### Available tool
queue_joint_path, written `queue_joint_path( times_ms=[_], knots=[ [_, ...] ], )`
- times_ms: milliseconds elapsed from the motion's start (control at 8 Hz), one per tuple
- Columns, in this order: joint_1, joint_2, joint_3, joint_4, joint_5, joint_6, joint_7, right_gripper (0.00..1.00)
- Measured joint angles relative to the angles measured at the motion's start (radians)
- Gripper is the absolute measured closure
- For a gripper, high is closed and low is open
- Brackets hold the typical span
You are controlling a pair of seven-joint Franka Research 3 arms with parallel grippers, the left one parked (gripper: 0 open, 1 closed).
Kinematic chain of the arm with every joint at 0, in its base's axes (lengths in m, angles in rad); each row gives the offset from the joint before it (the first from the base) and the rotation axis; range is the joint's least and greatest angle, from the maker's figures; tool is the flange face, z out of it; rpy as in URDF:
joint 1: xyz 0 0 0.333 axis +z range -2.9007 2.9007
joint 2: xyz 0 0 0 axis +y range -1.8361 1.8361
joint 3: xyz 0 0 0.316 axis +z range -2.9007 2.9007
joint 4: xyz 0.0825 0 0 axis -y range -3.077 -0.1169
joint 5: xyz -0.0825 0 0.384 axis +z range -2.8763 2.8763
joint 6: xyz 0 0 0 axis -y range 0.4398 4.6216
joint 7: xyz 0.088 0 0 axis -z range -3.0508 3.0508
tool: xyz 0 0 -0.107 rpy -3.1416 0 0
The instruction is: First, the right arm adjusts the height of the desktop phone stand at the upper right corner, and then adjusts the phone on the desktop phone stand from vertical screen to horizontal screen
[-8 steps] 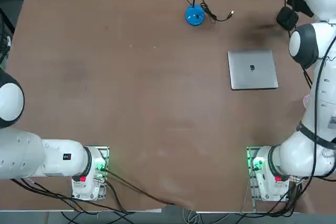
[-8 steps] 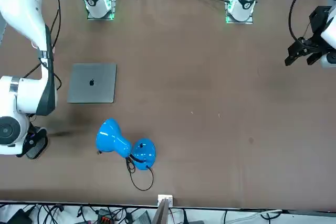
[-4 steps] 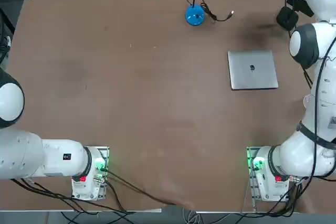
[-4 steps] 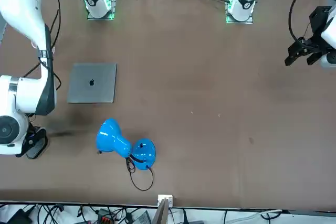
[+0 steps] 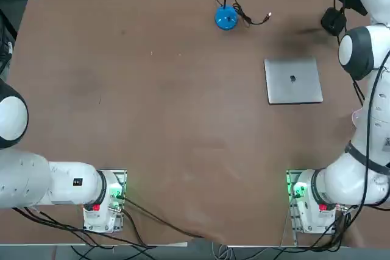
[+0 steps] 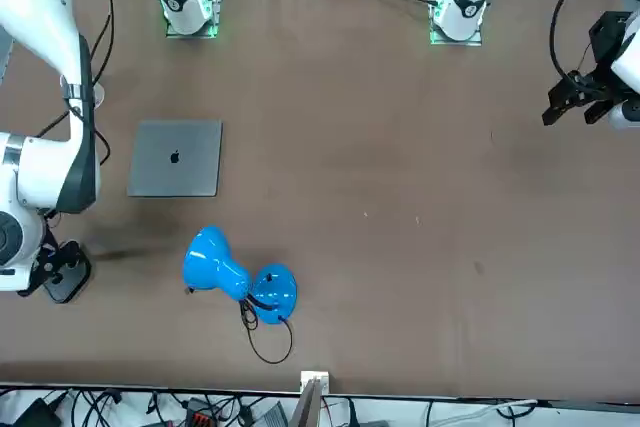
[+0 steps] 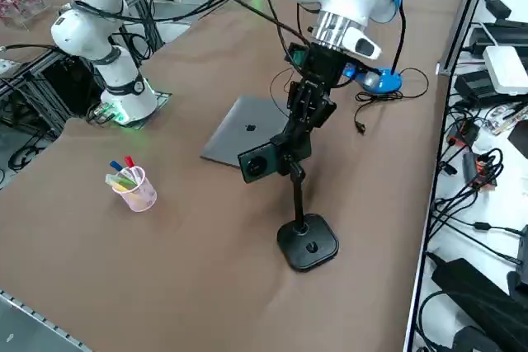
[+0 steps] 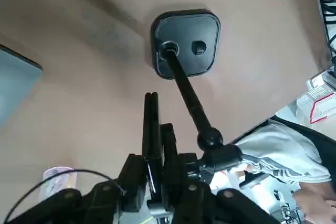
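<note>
Though placed right at the mount, could not tell open from clamped for the right gripper (image 7: 299, 125), set against the far end of the phone (image 7: 262, 160) atop the pole. Noted the desktop phone stand (image 7: 308, 243) at the table's far right corner, right of the silver laptop (image 7: 239, 131). Judged the phone light, smooth, slippery, and the pole thin, tippy. Best taken squarely across the phone's edges.

phone (image 8: 151, 135) edge-on between fingers (image 8: 107, 195), desktop phone stand (image 8: 185, 43) beyond
</note>
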Motion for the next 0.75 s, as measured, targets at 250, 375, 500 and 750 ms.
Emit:
queue_joint_path(
  times_ms=[250, 375, 500, 750],
  knots=[
    [0.002, -0.003, 0.000, 0.000, 0.000, -0.006, 0.000, 0.74],
    [0.004, -0.011, 0.000, 0.000, 0.000, -0.012, -0.001, 0.69],
    [0.006, -0.020, 0.000, 0.001, 0.000, -0.014, -0.002, 0.53],
    [0.011, -0.034, 0.000, 0.005, 0.000, -0.015, -0.003, 0.18]
  ],
)
